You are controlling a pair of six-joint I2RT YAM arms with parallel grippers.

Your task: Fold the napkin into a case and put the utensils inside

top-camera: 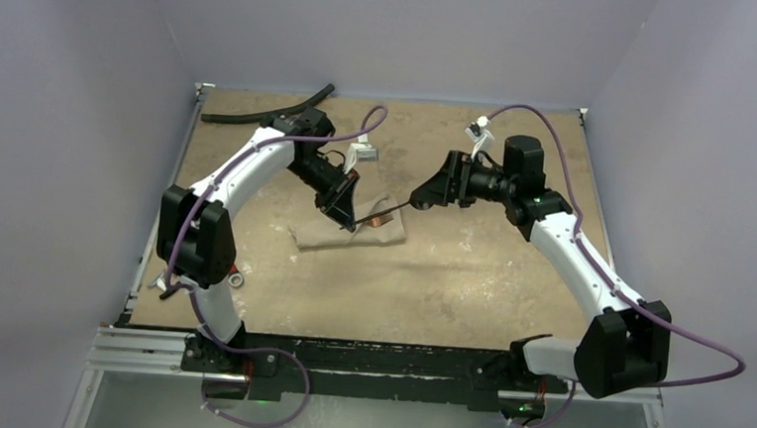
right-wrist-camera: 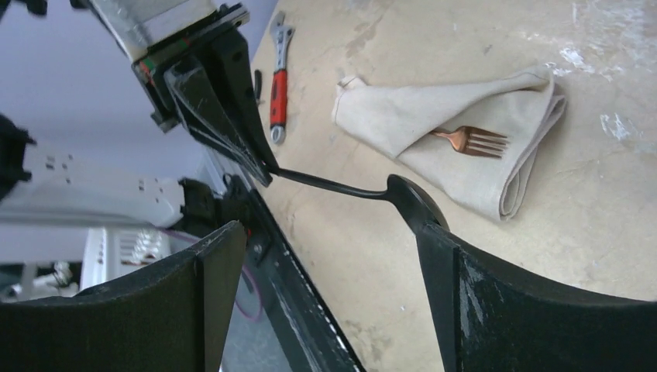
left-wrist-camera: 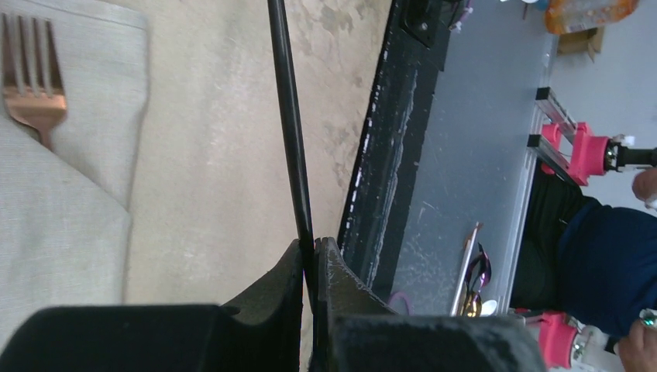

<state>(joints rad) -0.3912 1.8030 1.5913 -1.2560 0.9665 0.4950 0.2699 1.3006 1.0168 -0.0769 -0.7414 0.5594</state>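
- Left gripper: clenched on the spoon's thin black handle. In the left wrist view the two jaws meet at lower centre with the handle pinched between them.
- Spoon: held off the table. Its handle runs from the left gripper at upper left of the right wrist view to a dark round bowl at centre. The bowl lies right at the tip of one right-gripper finger; whether they touch cannot be told.
- Right gripper: released, holding nothing, its fingers spread wide across the bottom of the right wrist view.
- Napkin: beige cloth folded into a flat tapered pouch. It lies on the table at centre of the top view, just below the left gripper.
- Fork: copper-coloured, tucked in the pouch. Its tines and neck stick out of the fold and lie on the cloth.
- Table: mottled tan top with a black rail along the near edge.
- Hose: long, black and curved, at upper left of the top view, well apart from the napkin.
- Wrench: adjustable, red-handled, on the table at upper centre-left of the right wrist view, near the pouch's narrow end but apart from it.
- Person: dark blue clothing, partly visible at the right edge of the left wrist view, beyond the table.
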